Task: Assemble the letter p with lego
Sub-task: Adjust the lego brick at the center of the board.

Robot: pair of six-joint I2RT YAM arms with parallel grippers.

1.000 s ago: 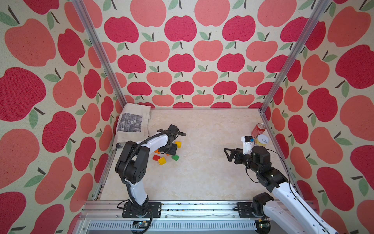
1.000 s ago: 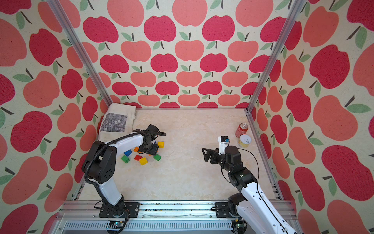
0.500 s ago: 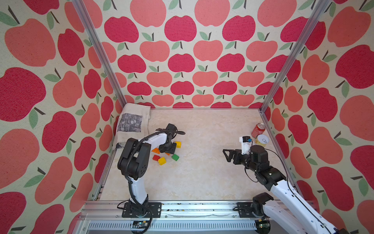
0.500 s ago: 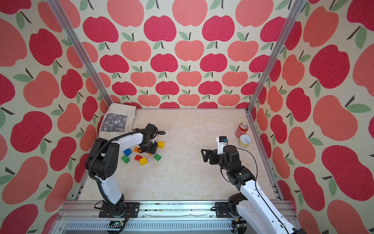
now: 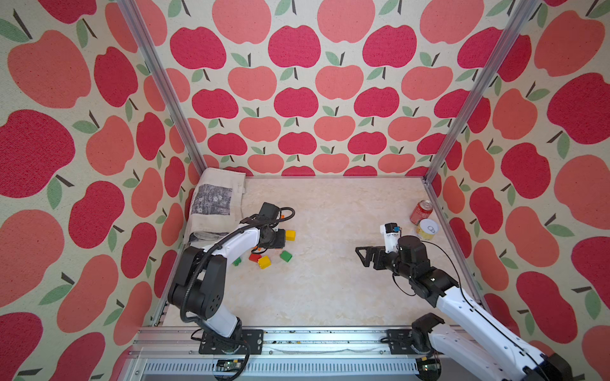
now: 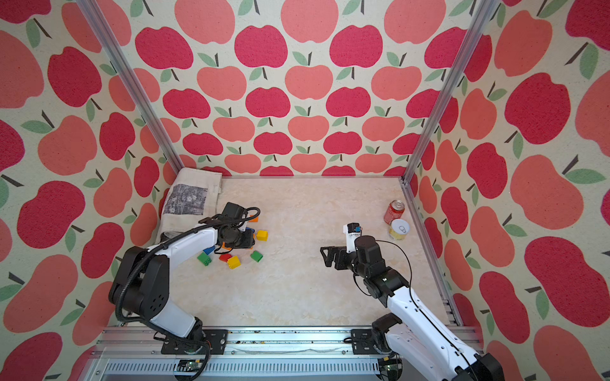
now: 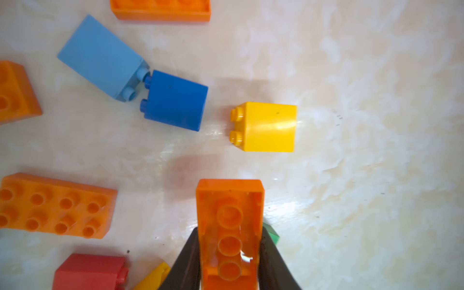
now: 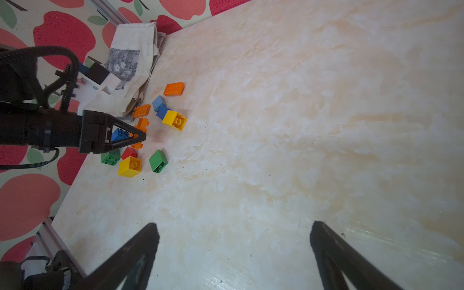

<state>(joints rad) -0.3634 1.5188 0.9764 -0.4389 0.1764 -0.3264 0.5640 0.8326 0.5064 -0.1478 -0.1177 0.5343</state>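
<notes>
Your left gripper is clamped on an orange brick, one finger on each long side, hollow underside facing the wrist camera. Can't tell if that brick is clear of the table. It's in among the lego, which is on the left side of the table, just near and right of a folded cloth bag in the far left corner.

The other pieces are loose around the held one. A yellow brick lies on its side just right of it, not touching. A blue brick and a light blue brick lie on their sides with stud ends together. A flat eight-stud orange piece lies studs up, with a red brick close by. In both top views a green brick and a second yellow brick sit on the near side of the gripper. Another green one is further left.

Your right gripper is spread wide with nothing between the fingers. It's over the right half of the table, well apart from the lego. A red soda can and a yellow-labelled tin stand just beside each other at the right edge.
</notes>
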